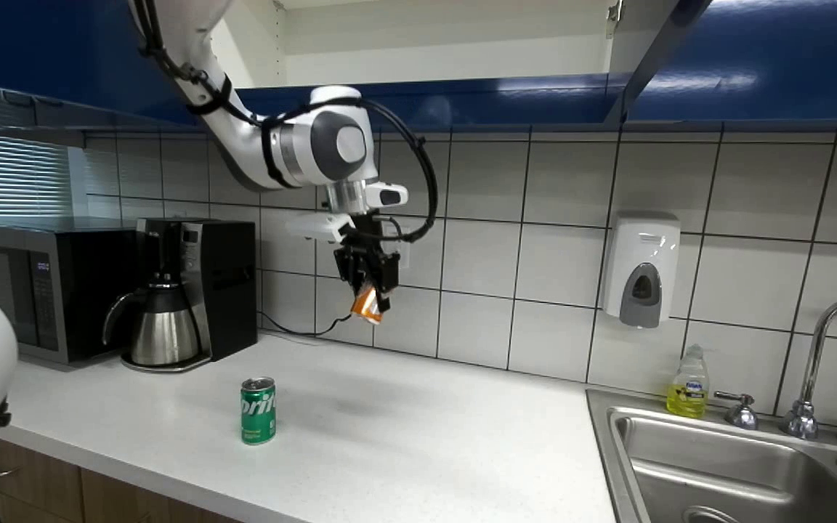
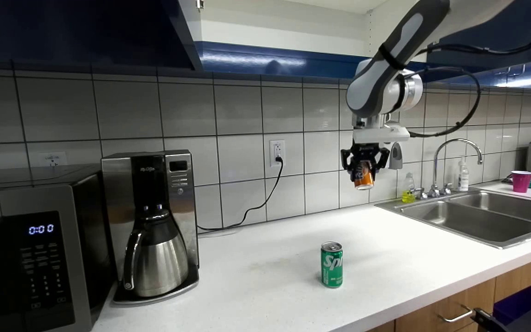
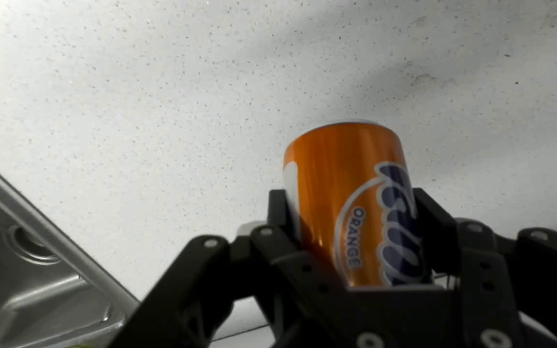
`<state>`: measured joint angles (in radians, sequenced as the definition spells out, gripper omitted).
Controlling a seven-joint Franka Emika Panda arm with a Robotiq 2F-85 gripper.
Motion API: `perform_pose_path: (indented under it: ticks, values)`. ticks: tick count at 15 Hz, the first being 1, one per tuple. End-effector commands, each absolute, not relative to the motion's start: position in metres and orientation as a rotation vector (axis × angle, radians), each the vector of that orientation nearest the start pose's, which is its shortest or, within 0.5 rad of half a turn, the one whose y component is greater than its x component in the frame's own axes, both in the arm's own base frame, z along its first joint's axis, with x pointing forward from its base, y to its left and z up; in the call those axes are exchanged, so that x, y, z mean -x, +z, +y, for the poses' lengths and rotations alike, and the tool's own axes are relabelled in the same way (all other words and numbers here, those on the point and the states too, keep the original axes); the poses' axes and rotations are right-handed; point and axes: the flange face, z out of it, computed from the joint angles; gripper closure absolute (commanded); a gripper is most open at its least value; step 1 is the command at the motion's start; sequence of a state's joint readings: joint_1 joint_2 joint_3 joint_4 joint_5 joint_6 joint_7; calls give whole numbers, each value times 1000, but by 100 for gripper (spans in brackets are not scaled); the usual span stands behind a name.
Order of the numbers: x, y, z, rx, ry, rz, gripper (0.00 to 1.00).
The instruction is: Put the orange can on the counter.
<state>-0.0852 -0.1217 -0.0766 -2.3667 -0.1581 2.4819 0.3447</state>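
Observation:
The orange can (image 3: 351,169) is held between the two black fingers of my gripper (image 3: 351,212), with a finger pad against each side. In both exterior views the orange can (image 1: 367,305) (image 2: 364,180) hangs well above the counter (image 1: 426,428) (image 2: 256,281), slightly tilted. My gripper (image 1: 370,285) (image 2: 363,171) points down and is shut on the can, hiding its upper part. The pale counter (image 3: 162,116) also fills most of the wrist view, below the can.
A green can (image 1: 258,412) (image 2: 332,265) stands upright on the counter. A coffee maker (image 1: 193,290) and a microwave (image 1: 41,290) stand at one end. A steel sink (image 1: 611,450) with a faucet (image 1: 818,349) and a soap bottle (image 1: 689,385) is at the other. The open blue cabinet (image 2: 284,57) is above.

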Motion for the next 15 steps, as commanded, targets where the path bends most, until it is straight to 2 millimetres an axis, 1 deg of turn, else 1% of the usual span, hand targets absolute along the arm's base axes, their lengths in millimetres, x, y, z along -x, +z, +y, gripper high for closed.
perform_pose_path:
  ticks: [1, 3, 5, 9, 12, 15]
  values:
    - [-509, 342, -95, 3147, -420, 578, 62]
    - [-516, 308, -95, 3153, -411, 558, 62]
    - [-521, 280, -91, 3150, -418, 547, 62]
    - [-527, 235, -86, 3148, -485, 493, 62]
    - [-531, 214, -85, 3150, -557, 465, 62]
    - [-535, 201, -85, 3151, -633, 452, 62]
